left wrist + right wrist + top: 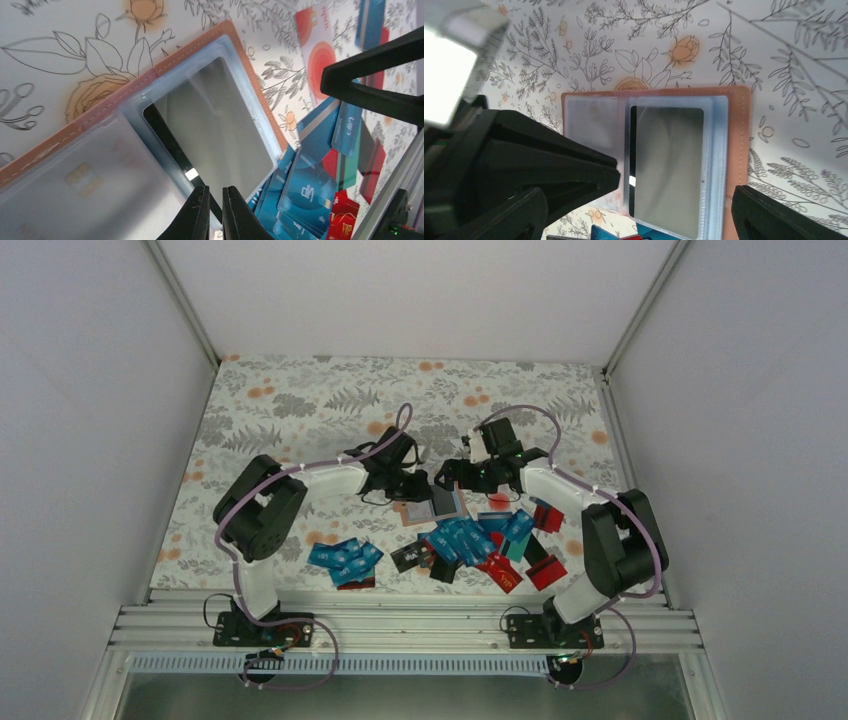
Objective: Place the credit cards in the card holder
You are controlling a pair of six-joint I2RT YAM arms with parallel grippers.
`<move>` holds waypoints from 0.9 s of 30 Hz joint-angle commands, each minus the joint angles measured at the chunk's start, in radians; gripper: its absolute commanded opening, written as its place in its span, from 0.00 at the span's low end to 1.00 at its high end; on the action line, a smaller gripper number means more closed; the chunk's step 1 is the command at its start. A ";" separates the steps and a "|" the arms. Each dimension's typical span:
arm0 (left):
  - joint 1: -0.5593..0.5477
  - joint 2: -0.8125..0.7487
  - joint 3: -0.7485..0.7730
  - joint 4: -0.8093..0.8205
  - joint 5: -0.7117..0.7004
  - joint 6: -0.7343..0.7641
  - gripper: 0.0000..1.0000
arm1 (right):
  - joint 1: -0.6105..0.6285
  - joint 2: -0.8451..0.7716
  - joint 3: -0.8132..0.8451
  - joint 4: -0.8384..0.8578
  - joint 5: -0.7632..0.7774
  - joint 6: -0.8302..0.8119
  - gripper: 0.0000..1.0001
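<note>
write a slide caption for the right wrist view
Open right claw above the opened card holder, a dark card slotted inside.

Tabletop (300, 400) – wore a floral print | card holder (412, 513) – lay open mid-table | credit cards (470, 540) – lay heaped nearer the front edge

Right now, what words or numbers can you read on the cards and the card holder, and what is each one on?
"VIP": blue card on top of the pile, left wrist view.
"VIP": blue card turned sideways, same view.
white-and-red card: small red print, too blurred to read.
red card: gold print, too small to read.
card holder: no writing that I can see.
</note>
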State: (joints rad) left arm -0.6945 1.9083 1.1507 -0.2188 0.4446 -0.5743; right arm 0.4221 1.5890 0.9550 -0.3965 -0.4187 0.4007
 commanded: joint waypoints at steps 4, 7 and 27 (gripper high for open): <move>-0.005 0.061 -0.013 -0.089 -0.141 0.027 0.06 | -0.005 0.038 -0.009 0.039 -0.099 0.016 0.91; -0.004 0.063 -0.035 -0.104 -0.184 0.042 0.06 | -0.005 0.057 -0.011 0.043 -0.117 0.026 0.91; 0.014 -0.074 -0.030 -0.118 -0.141 0.098 0.06 | -0.011 0.125 -0.006 0.090 -0.243 0.035 0.83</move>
State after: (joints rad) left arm -0.6716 1.8744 1.1076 -0.3183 0.2375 -0.4850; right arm 0.4164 1.7004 0.9527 -0.3458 -0.6205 0.4412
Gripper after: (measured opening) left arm 0.055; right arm 0.829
